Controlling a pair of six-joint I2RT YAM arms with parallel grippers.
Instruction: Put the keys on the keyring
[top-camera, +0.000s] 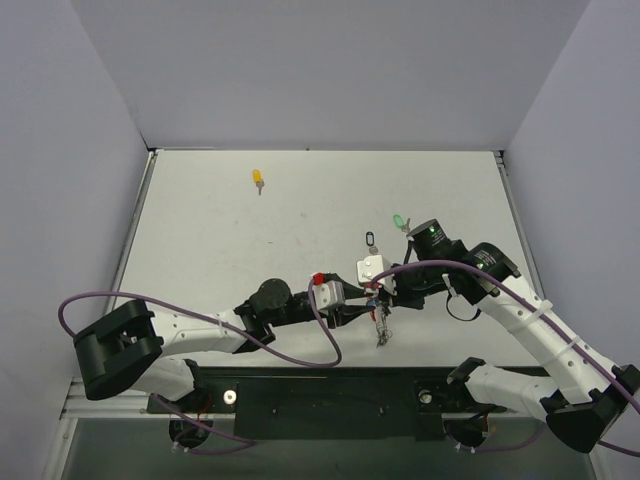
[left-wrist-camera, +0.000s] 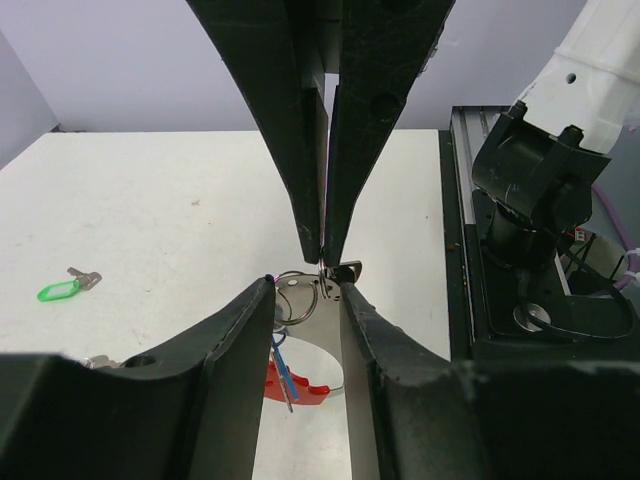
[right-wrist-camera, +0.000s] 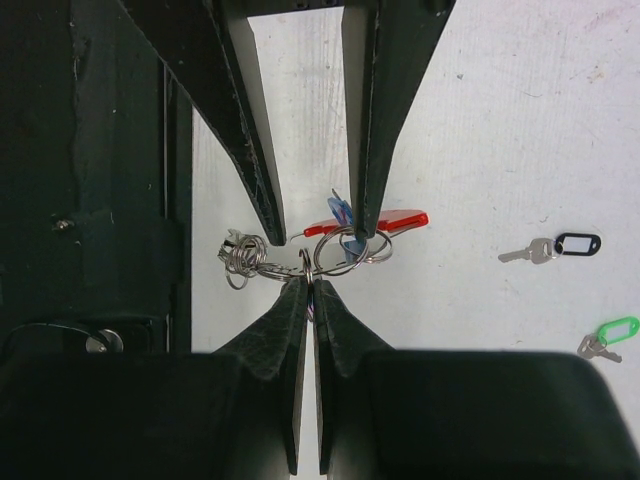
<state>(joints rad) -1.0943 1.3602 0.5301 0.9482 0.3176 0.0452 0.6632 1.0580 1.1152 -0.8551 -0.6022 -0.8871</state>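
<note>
Far off to the left of both sets of jaws, the yellow key (top-camera: 258, 179) lies alone on the table (top-camera: 200, 250). It is not on the ring yet.

Next comes the left gripper (right-wrist-camera: 323, 232). Its jaws are part way open, with one finger on each side of the keyring (right-wrist-camera: 345, 252). The ring sits right in the gap between them. One finger looks to be touching the wire, but I cannot tell if it is pushing on it. I think these jaws are there to take hold of the ring, so it can be kept from turning or be pulled open for a key.

The keyring looks lifted off the table, between the two grippers. A red tag (right-wrist-camera: 395, 219) hangs from it just past the left jaws. A blue key (left-wrist-camera: 283, 368) looks to be on it already, dangling below. A bunch of small silver rings (right-wrist-camera: 240, 255) hangs beside the right jaws.

Then comes the right gripper (right-wrist-camera: 308, 283). Its jaws are squeezed tight on the ring's wire, right at the tips. I think it holds the ring up so the other gripper can work on it.

Off to the side of the right jaws, apart from them, the black-tagged key (right-wrist-camera: 560, 246) and the green key (right-wrist-camera: 607, 335) lie flat on the table, not on the ring.
</note>
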